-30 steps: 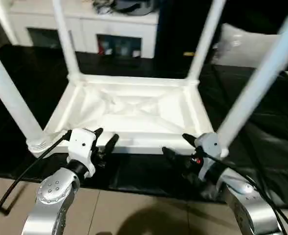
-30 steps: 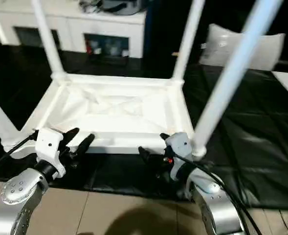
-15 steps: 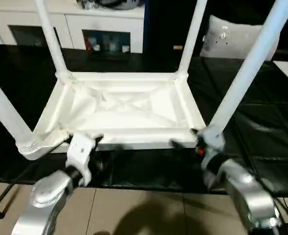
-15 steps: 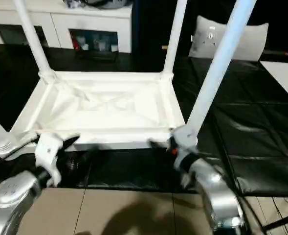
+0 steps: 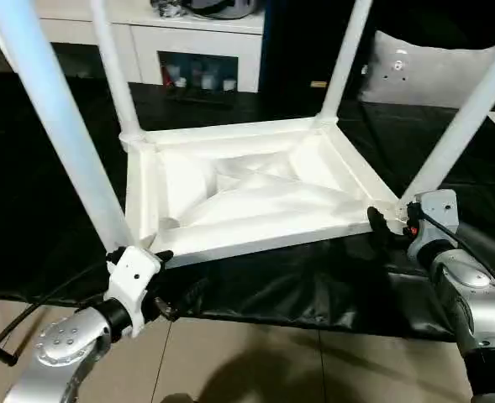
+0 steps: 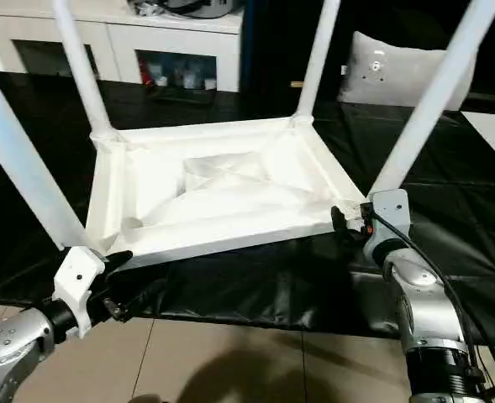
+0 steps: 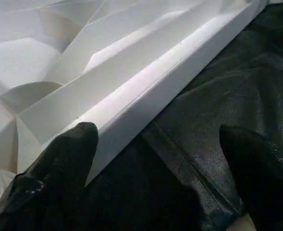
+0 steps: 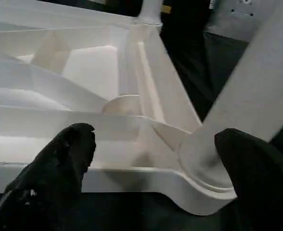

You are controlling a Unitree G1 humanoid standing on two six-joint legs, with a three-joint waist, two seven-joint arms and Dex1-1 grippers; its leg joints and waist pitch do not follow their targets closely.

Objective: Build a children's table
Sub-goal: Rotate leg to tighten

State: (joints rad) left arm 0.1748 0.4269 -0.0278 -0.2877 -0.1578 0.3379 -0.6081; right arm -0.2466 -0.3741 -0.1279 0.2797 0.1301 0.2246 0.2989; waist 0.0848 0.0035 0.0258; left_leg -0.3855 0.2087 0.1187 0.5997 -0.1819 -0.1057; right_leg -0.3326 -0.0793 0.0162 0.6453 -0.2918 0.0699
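One table top (image 5: 247,197) — four legs (image 5: 58,117) — two tools (image 5: 167,281).

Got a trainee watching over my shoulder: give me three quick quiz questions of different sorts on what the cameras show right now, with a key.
1. True or false: the children's table stands upright on its legs.
2. How many legs are seated in the corner sockets? A) two B) three C) four
3. Fill in: the table lies on a ____ sheet.

Key
1. False. It lies top down, ribbed underside up, legs pointing upward.
2. C. One leg rises from each corner.
3. Black. The left gripper and right gripper sit at the two near corners, both with fingers spread wide, holding nothing.
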